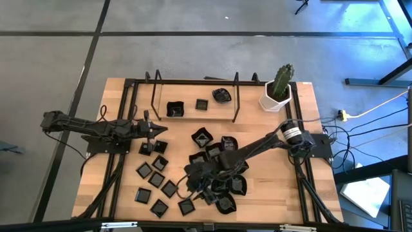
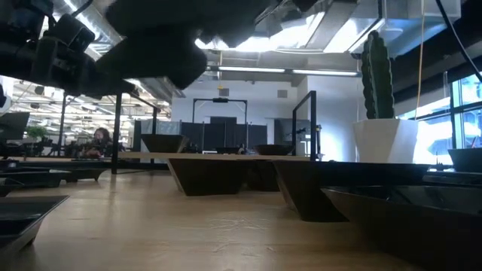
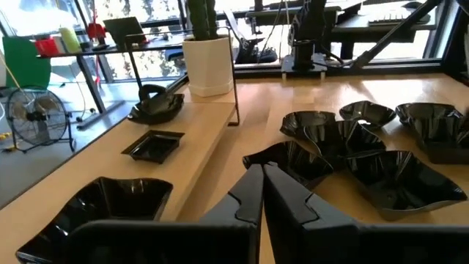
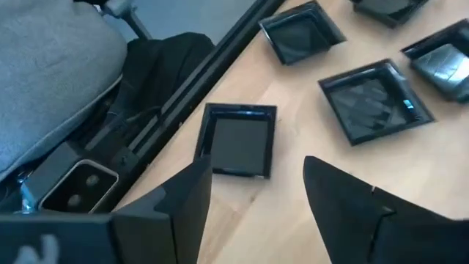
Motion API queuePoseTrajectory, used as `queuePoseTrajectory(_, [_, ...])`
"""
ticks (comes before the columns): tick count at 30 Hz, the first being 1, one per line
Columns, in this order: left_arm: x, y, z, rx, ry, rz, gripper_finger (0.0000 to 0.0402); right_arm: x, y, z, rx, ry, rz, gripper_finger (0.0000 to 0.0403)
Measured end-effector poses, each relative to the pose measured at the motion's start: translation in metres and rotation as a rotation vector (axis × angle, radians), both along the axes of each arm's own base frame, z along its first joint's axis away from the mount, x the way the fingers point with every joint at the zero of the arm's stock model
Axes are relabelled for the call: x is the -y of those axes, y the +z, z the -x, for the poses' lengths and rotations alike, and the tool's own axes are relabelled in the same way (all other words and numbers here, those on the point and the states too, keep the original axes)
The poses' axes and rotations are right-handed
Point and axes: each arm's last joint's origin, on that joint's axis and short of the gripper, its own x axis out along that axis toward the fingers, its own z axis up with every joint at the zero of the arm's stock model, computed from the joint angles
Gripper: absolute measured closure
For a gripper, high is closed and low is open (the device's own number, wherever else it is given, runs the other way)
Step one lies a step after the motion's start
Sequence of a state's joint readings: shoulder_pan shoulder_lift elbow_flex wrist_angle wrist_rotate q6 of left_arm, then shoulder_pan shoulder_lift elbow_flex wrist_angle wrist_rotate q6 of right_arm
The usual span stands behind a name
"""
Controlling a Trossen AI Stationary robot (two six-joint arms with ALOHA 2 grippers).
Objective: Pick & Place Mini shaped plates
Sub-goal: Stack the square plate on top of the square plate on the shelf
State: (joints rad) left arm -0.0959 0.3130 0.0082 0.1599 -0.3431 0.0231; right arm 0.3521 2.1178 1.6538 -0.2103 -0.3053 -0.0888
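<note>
Many small glossy black plates (image 1: 168, 188) lie flat on the wooden table, flat squares toward the near left and wavy ones (image 3: 344, 143) in a heap mid-table. Three more plates (image 1: 201, 104) sit on a raised shelf at the far side. My left gripper (image 1: 154, 131) (image 3: 261, 176) is shut and empty, hovering over the table just near the shelf. My right gripper (image 1: 193, 180) (image 4: 256, 165) is open above the near-side plates. A small flat square plate (image 4: 238, 143) lies on the table just ahead of its fingers, untouched.
A white pot with a cactus (image 1: 278, 90) stands at the far right corner, beside the shelf's black metal frame (image 1: 235, 96). Black frame rails (image 4: 198, 81) run along the table's near edge. Bare wood (image 1: 277, 187) shows at the near right.
</note>
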Motion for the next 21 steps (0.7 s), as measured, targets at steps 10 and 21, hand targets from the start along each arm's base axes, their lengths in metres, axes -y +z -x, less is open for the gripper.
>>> queuePoseTrajectory(10, [0.0,0.0,0.0,-0.009,-0.006,-0.034,0.0399,-0.003,-0.013,-0.019,0.065,-0.144,-0.016,0.0187])
queuePoseTrajectory(21, [0.0,0.0,0.0,-0.037,-0.019,-0.134,0.0395,-0.008,-0.011,-0.018,0.012,-0.116,-0.116,0.0187])
